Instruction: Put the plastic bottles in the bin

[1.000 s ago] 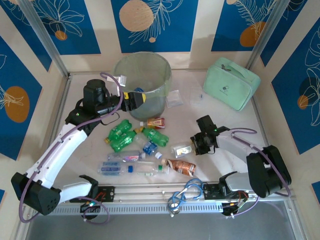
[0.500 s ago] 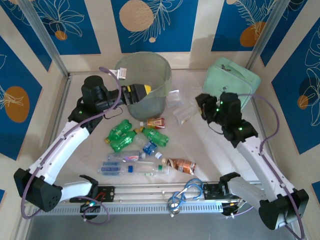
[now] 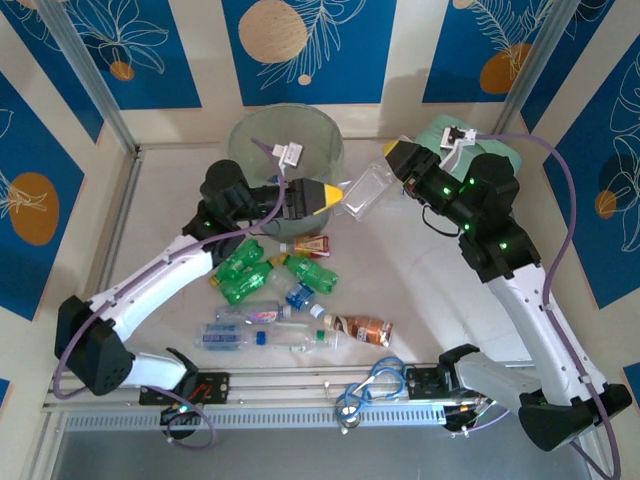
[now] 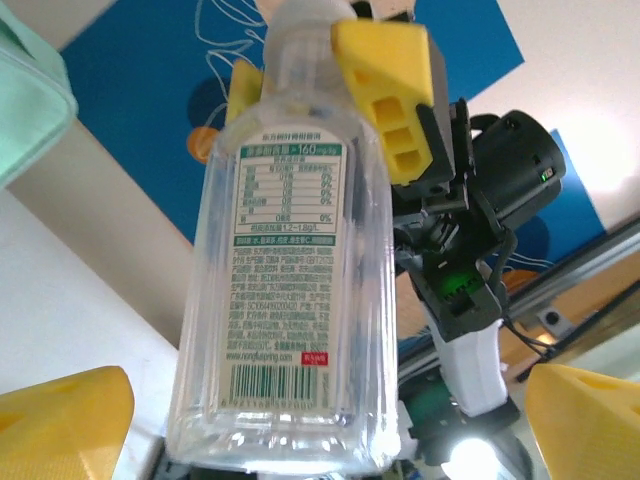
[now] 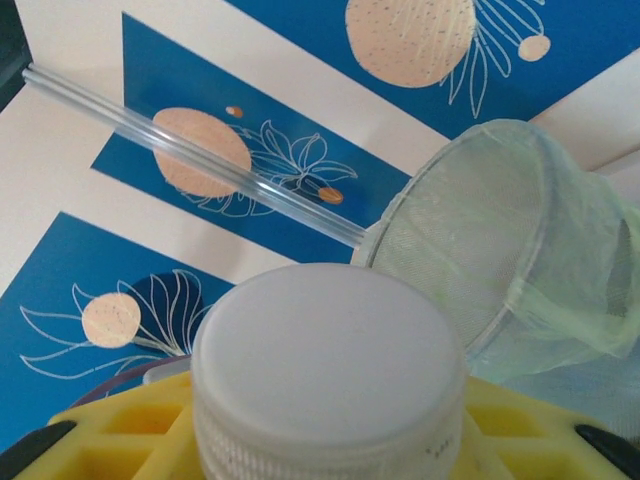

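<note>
My right gripper (image 3: 396, 164) is shut on the neck of a clear plastic bottle (image 3: 364, 191), holding it in the air just right of the bin (image 3: 262, 140), a tall translucent pale-green bucket. The right wrist view has the bottle's white cap (image 5: 330, 370) close up between yellow fingers (image 5: 110, 440). My left gripper (image 3: 336, 195) is open beside the bottle's base. In the left wrist view the labelled bottle (image 4: 290, 270) hangs between my wide-apart fingers (image 4: 60, 420). Several more bottles lie on the table: green ones (image 3: 240, 266), a brown one (image 3: 364, 330), a red-labelled one (image 3: 312, 243).
A mint-green zippered case (image 3: 436, 130) sits at the back right, partly behind the right arm. The aluminium rail (image 3: 300, 385) with cables runs along the near edge. Blue-and-white wall panels enclose the table on three sides.
The right arm has lifted the clear bottle off the table and carried it up toward the bin. The left gripper has opened and swung right from the bin to the bottle.
</note>
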`<state>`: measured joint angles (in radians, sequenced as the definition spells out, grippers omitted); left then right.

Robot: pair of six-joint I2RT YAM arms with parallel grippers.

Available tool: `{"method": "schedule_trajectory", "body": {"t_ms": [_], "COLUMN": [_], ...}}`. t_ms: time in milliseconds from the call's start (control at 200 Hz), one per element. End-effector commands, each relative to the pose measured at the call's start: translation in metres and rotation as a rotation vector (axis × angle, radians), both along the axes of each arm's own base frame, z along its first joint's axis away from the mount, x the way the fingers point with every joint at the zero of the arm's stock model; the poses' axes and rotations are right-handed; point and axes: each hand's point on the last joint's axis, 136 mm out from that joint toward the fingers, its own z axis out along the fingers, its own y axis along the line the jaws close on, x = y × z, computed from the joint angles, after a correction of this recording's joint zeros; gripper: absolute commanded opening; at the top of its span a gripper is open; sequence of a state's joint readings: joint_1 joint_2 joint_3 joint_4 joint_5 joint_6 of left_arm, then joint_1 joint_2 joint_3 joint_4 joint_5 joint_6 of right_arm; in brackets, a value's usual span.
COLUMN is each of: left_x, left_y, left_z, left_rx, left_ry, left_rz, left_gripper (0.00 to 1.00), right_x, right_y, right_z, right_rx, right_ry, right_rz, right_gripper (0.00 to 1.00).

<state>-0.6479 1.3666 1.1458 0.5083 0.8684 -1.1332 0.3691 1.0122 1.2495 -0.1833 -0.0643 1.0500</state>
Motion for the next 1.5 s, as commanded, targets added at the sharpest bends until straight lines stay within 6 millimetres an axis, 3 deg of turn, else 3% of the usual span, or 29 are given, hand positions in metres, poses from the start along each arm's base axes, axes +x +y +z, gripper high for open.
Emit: {"method": "schedule_trajectory", "body": {"t_ms": [0, 380, 700, 890, 1040, 1171, 1241, 1311, 1361, 1496], "left_x": [-0.018, -0.026, -0.028, -0.025, -0.011, 0.001, 0.002, 0.005, 0.01, 0.028], "left_y": [-0.002, -0.016, -0.024, -0.024, -0.023, -0.017, -0.015, -0.01, -0.004, 0.021], "left_z": [0.023, 0.018, 0.01, 0.009, -0.004, -0.014, -0.019, -0.026, -0.034, -0.054], "left_rx": [-0.107, -0.135, -0.126, -0.127, -0.053, 0.031, 0.085, 0.166, 0.258, 0.509], "left_ry": [-0.046, -0.016, -0.005, -0.017, -0.021, -0.043, -0.072, -0.115, -0.163, -0.299], "left_rz": [-0.091, -0.194, -0.217, -0.208, -0.123, -0.032, -0.002, 0.047, 0.115, 0.301], "left_gripper": [1.0, 0.73, 0.73, 0.6, 0.45, 0.44, 0.44, 0.44, 0.46, 0.42], "right_x": [-0.008, -0.004, -0.002, -0.002, -0.003, -0.002, 0.0, 0.002, 0.004, 0.003], "right_y": [0.008, 0.011, 0.011, 0.01, 0.008, 0.006, 0.002, -0.006, -0.013, -0.017], "right_z": [0.023, 0.02, 0.017, 0.012, 0.007, 0.001, -0.004, -0.019, -0.031, -0.046], "right_rx": [-0.013, 0.01, 0.015, 0.013, 0.002, -0.01, -0.039, -0.109, -0.175, -0.275], "right_ry": [-0.093, -0.089, -0.084, -0.072, -0.053, -0.019, 0.021, 0.115, 0.18, 0.244], "right_rz": [0.042, 0.038, 0.03, 0.025, 0.014, 0.001, -0.021, -0.067, -0.101, -0.104], "right_gripper": [0.46, 0.46, 0.46, 0.46, 0.47, 0.56, 0.69, 0.89, 0.97, 0.99]}}
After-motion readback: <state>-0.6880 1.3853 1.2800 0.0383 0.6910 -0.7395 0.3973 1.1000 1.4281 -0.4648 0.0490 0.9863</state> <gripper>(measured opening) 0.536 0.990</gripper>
